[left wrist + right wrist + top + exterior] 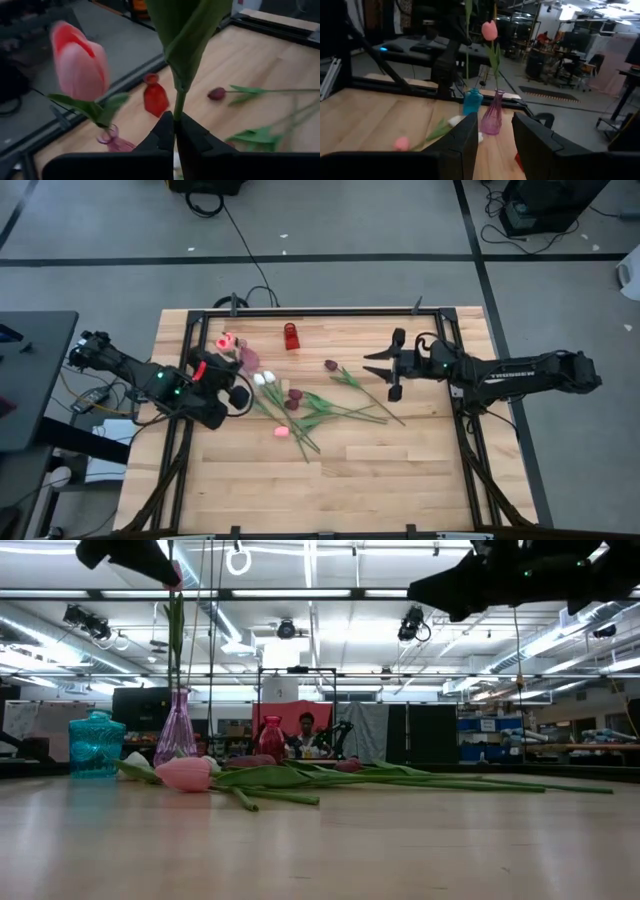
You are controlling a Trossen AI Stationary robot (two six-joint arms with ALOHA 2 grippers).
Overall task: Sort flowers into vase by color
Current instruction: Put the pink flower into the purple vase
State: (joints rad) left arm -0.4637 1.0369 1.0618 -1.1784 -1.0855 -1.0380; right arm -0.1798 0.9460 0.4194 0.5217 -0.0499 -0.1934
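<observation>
Over the table's left side, the left gripper (175, 127) hangs above the vases, fingers clenched on the green stem of a tulip (187, 35). Just beside it, a pink vase (491, 119) already carries a pink tulip (489, 30), standing upright. A blue vase (472, 102) sits close by the pink one, on its left in the low view. A red vase (291, 336) stands farther along the far edge, apart from both.

Mid-table, the loose flowers (315, 405) lie in a crossed heap of green stems and leaves: white heads at its left end, dark maroon heads near its middle, one pink head (281, 431) nearest the front. One maroon tulip (331, 365) lies a bit to the right of the heap.

Right side: the right gripper (390, 372) hovers above the table with nothing in it, fingers parted, pointing left toward the heap.
</observation>
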